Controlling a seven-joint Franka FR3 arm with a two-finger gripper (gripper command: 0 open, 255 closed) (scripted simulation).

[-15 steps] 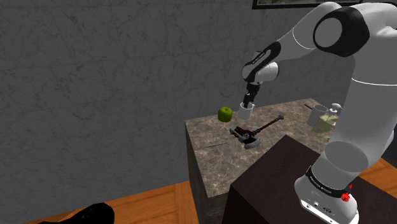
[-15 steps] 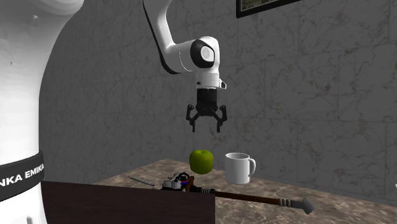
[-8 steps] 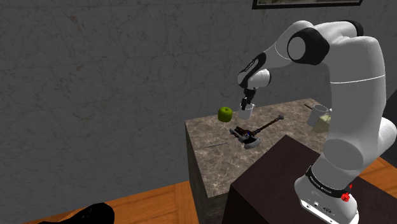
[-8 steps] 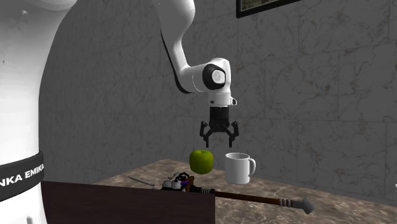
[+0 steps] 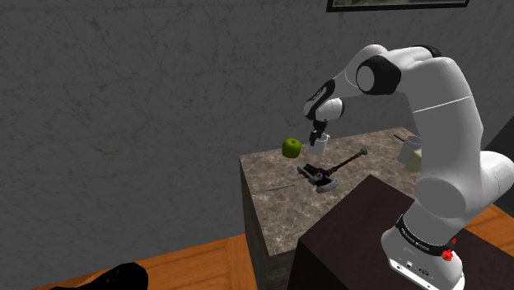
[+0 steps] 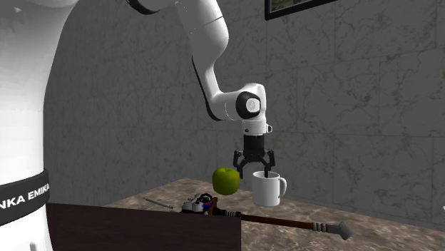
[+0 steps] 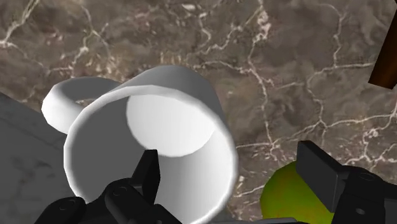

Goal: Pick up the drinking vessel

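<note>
A white mug with a handle stands upright on the marble tabletop, next to a green apple. My gripper is open and points straight down at the mug's rim on the apple side. In the wrist view one finger hangs inside the mug and the other finger is outside, over the apple. The mug wall lies between the fingers and they do not touch it. In the shoulder view the gripper covers part of the mug beside the apple.
A long-handled tool with a dark clamp-like head lies in front of the mug. A thin rod rests near the table's left edge. A glass cup stands at the shoulder view's right. The dark stand borders the table.
The gripper has come down from well above the apple and shifted to the second exterior view's right, arriving at the mug's rim. It stays open; mug and apple have not moved.
</note>
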